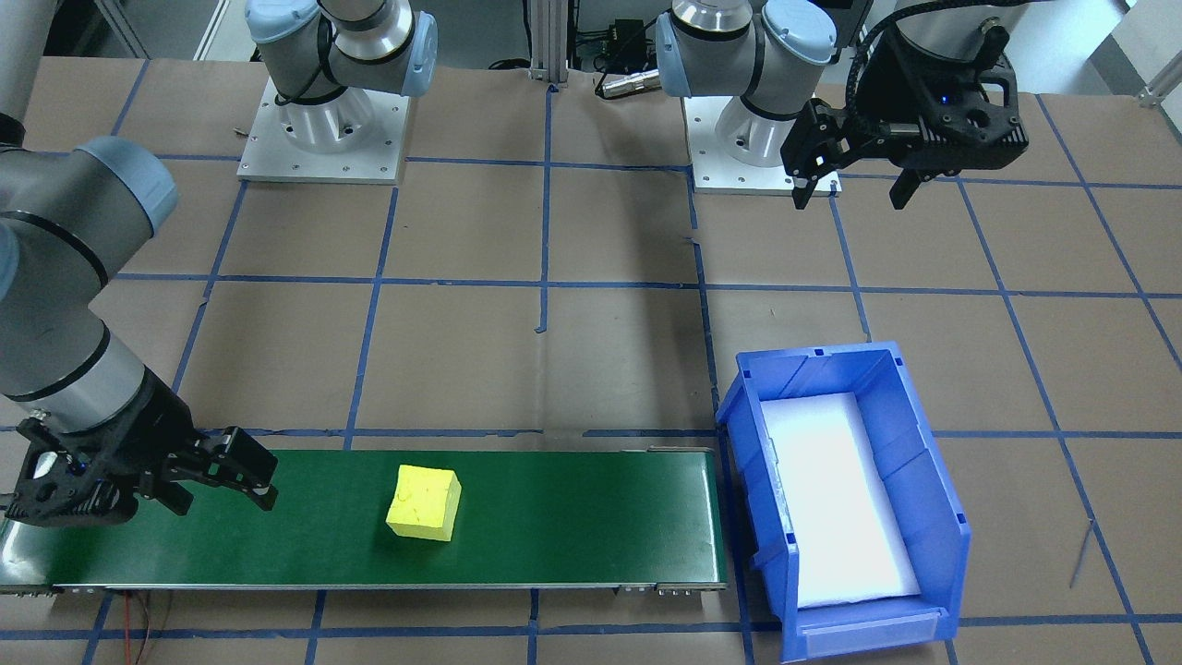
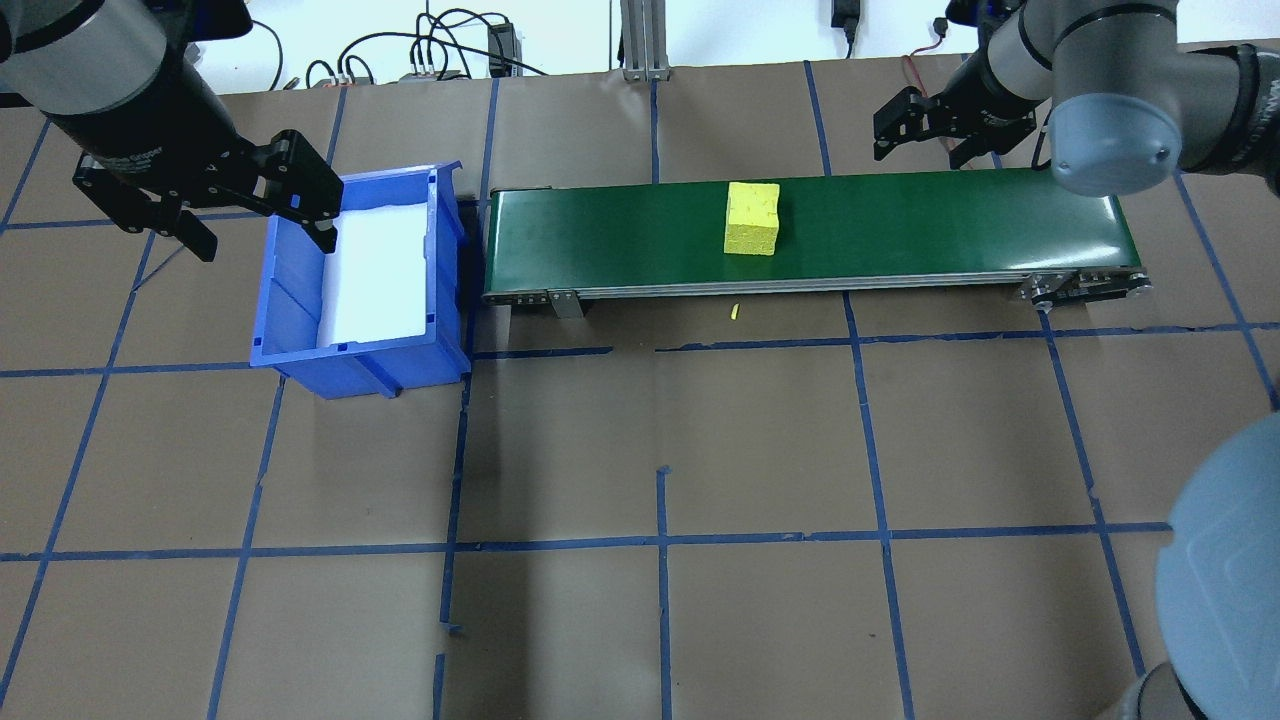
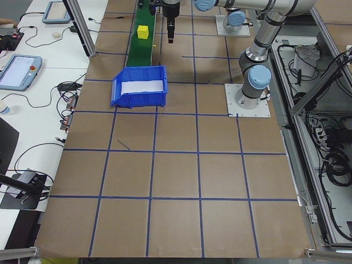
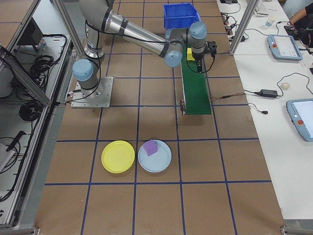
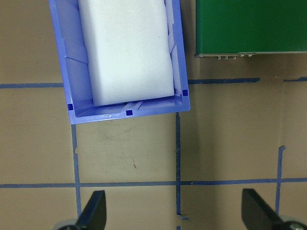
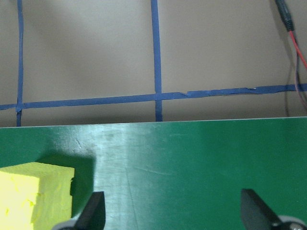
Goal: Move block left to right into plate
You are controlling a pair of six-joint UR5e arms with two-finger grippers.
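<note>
Yellow block (image 1: pixel 424 501) sits mid-belt on the green conveyor (image 1: pixel 572 517), nothing touching it. Right hand (image 1: pixel 242 480) hovers low over the belt's far end from the bin, fingers spread and empty, pointing mostly down at the belt with the block off to one side, which looks like a pre-grasp approach. Left hand (image 2: pixel 250 195) hangs spread and empty beside the blue bin (image 2: pixel 360 280), off the belt's other end; bin holds only a white foam pad (image 2: pixel 375 270), likely a catch for blocks that run off. Yellow plate (image 4: pixel 118 156) is on the counter (image 4: pixel 146 205) well apart from the conveyor, on the robot's right, touching or just beside a light-blue plate (image 4: pixel 154 155) that already carries a purple block (image 4: pixel 150 147). Yellow plate looks bare. Limits: the plates show only in the right side view; right wrist view cuts the block off at the corner (image 6: pixel 33 196); can't tell whether the belt is running.
</note>
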